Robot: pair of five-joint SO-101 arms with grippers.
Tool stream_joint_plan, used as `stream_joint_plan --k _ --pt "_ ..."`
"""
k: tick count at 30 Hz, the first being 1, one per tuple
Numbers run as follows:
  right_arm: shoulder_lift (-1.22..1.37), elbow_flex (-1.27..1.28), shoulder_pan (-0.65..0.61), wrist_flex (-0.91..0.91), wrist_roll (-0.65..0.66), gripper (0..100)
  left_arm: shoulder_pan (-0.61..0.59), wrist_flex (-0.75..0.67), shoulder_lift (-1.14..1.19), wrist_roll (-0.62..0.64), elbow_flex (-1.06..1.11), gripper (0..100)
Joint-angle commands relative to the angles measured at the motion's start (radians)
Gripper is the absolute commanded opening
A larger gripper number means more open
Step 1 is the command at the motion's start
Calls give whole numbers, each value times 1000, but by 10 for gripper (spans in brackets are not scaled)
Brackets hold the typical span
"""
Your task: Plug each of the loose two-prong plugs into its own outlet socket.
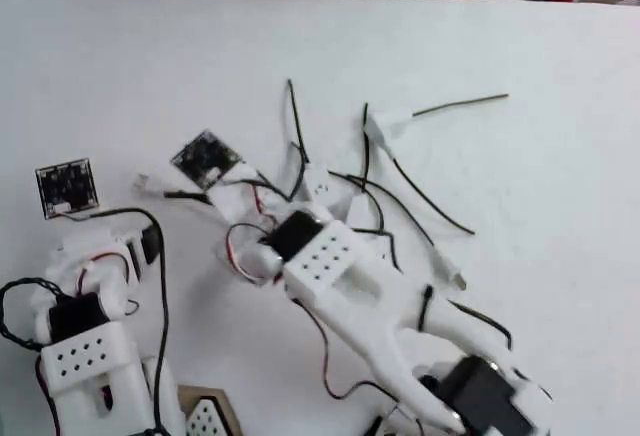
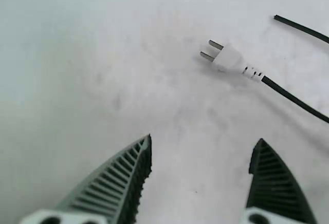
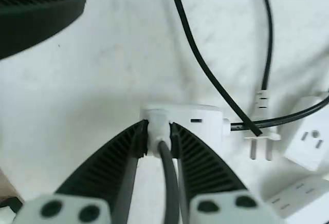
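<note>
My right gripper (image 3: pixel 158 127) is shut on a white two-prong plug (image 3: pixel 156 120), holding it against a white outlet block (image 3: pixel 198 119); whether the prongs are in cannot be seen. In the high view this gripper (image 1: pixel 238 201) is at mid-table among the cords. Beside the block lies a loose plug (image 3: pixel 262 143), prongs bare. My left gripper (image 2: pixel 200 149) is open above bare table, with a loose white plug (image 2: pixel 229 58) on a black cord lying ahead of it. The same plug (image 1: pixel 150 184) lies on the left of the table. Other loose plugs (image 1: pixel 385 128) (image 1: pixel 455 278) lie to the right.
More white outlet blocks (image 3: pixel 308 142) (image 3: pixel 300 196) sit close to my right gripper. Black cords (image 1: pixel 400 196) cross the middle of the table. Two square circuit boards on the arms show at left and centre. A dark finger (image 3: pixel 36 13) of the other arm is nearby.
</note>
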Motion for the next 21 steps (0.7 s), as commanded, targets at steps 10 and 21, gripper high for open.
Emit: stream_joint_plan --k 10,21 --pt "-309 -23 236 19 63 17 -10 -23 -25 3 6 305" --pt "-177 -20 644 -191 129 17 -10 -23 -25 3 8 305"
